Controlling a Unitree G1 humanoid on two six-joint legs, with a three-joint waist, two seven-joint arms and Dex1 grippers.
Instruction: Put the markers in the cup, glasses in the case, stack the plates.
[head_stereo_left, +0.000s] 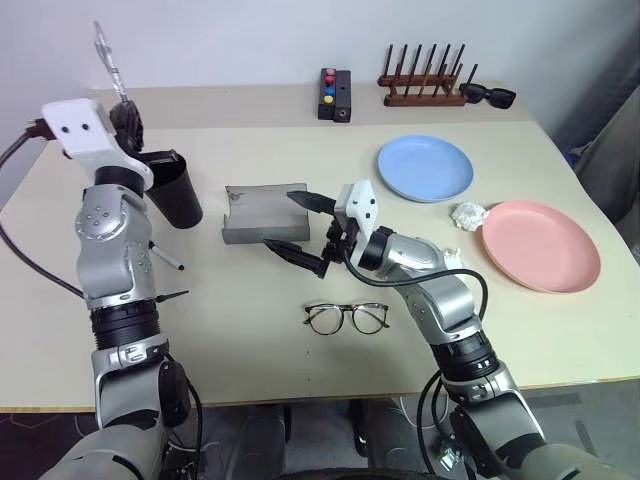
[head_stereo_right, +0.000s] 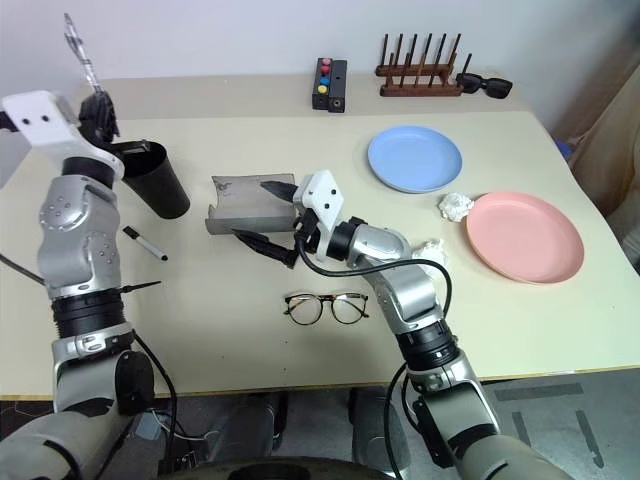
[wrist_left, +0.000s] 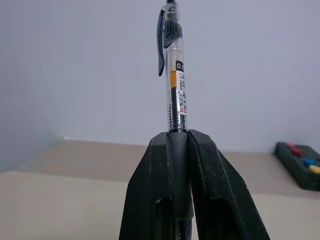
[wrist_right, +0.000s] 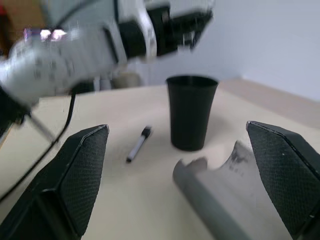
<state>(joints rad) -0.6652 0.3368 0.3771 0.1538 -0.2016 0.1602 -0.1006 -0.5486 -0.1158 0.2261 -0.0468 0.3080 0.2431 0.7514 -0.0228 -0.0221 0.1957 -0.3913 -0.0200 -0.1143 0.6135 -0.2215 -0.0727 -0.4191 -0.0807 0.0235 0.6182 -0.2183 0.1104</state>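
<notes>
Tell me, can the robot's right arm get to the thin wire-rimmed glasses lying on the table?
Probably yes. The right gripper is open and holds nothing, hovering by the grey glasses case. The thin wire-rimmed glasses lie just nearer the robot on bare beige table, with nothing between them.

So the left tool (wrist_left: 181, 145) had its two black fingers (wrist_left: 155, 185) pinched tight on a clear-barrelled pen (wrist_left: 175, 75), one finger either side of its lower end. The pen stood pretty much upright, poking out well past the fingertips. It had a black clip near the top, a bit of yellowish-orange inside the barrel and a small printed label running down it. Behind it was a plain pale wall, then the beige worktop (wrist_left: 70, 180). Off at the far edge sat a black box (wrist_left: 300, 167) with red, blue and yellow buttons on top.
</notes>
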